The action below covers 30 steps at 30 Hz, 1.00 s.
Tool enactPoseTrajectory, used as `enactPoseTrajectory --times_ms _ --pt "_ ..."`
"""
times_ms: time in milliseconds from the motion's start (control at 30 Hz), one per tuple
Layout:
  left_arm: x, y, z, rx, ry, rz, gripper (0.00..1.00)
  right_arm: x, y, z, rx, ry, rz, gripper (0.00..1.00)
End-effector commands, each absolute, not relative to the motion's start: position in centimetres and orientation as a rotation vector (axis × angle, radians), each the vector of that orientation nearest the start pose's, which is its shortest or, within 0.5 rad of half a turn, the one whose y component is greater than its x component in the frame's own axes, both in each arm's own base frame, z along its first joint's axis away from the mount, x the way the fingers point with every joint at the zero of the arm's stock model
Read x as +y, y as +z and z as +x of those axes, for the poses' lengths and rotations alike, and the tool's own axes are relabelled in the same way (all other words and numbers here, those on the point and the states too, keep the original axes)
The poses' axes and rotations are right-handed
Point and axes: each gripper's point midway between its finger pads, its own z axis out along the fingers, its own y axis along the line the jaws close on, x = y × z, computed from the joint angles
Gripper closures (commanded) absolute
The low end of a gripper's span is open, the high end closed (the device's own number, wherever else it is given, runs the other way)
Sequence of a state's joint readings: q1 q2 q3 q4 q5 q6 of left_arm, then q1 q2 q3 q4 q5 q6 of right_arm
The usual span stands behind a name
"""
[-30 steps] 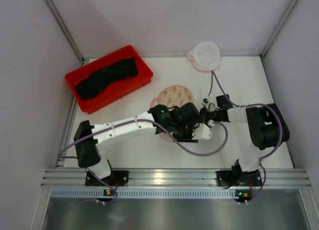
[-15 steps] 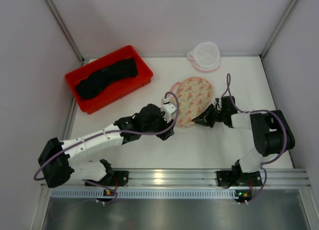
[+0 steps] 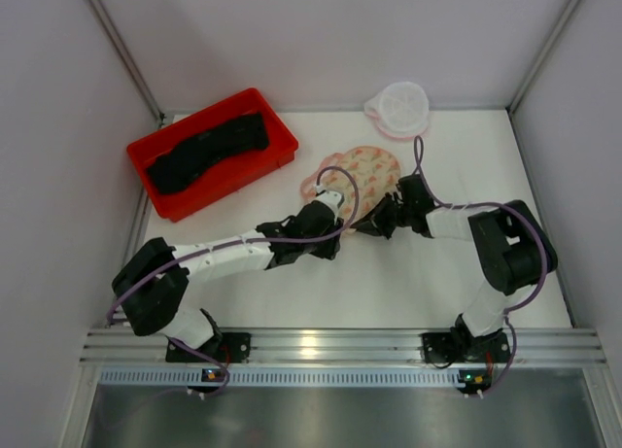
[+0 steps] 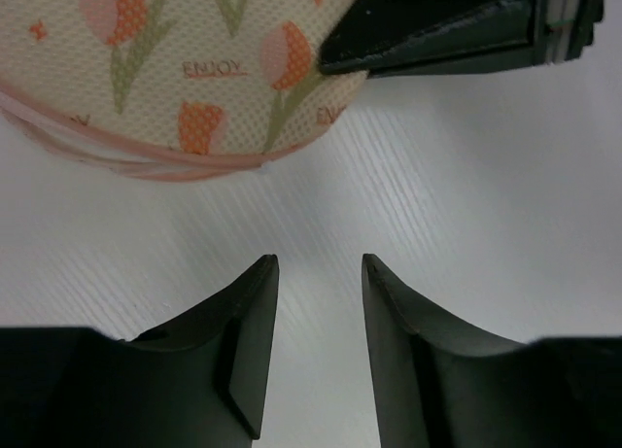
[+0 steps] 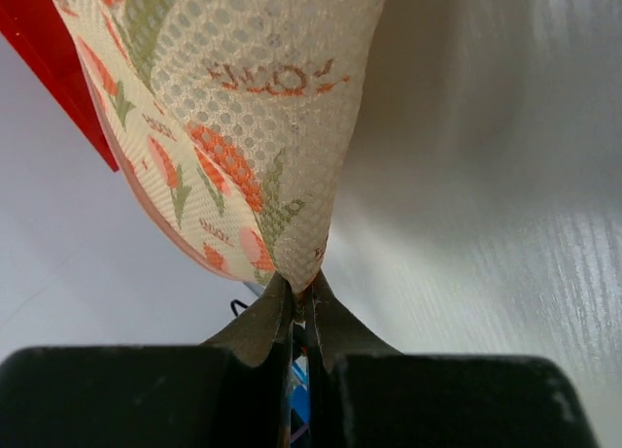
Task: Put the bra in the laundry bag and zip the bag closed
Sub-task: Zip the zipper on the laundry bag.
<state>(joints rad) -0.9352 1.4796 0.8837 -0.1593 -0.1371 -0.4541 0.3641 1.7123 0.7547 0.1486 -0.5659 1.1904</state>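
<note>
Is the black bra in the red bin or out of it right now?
In it. The bra lies lengthwise inside the red bin, within its walls.

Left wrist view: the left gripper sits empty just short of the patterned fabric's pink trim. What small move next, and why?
Probably ease the left gripper forward and close on the pink trim. Its jaws stand apart over bare table with the trim just ahead. The right gripper is shut on another edge of the patterned fabric, so a second grip looks useful.
</note>
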Motion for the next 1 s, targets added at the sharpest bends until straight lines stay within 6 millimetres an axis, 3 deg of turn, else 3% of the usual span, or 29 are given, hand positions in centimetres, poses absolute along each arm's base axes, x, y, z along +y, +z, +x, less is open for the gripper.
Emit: enactPoseTrajectory --times_ms 0,133,333,567,667,800,967 --pt "-30.0 9.8 26.6 2.305 -0.48 0.339 0.57 26.1 6.1 30.6 2.581 1.306 0.838 1.0" --pt "-29.6 10.7 28.4 2.22 -0.465 0.306 0.61 26.1 6.1 30.4 2.589 1.287 0.852 1.0" --pt "-30.0 10.6 27.7 2.249 -0.499 0.311 0.63 26.4 6.2 30.7 2.595 1.265 0.882 1.0" --pt "-29.9 8.9 25.8 2.335 -0.509 0.308 0.62 27.4 6.1 30.7 2.622 1.258 0.93 1.0" --pt "-30.8 9.0 25.9 2.327 -0.501 0.301 0.61 28.0 6.0 30.7 2.626 1.265 0.936 1.0" --pt "-30.4 7.4 27.3 2.343 -0.382 0.282 0.59 28.4 6.0 30.9 2.633 1.274 0.959 1.0" --pt "-30.5 6.4 27.6 2.371 -0.36 0.263 0.6 28.8 5.9 30.9 2.637 1.283 0.97 1.0"
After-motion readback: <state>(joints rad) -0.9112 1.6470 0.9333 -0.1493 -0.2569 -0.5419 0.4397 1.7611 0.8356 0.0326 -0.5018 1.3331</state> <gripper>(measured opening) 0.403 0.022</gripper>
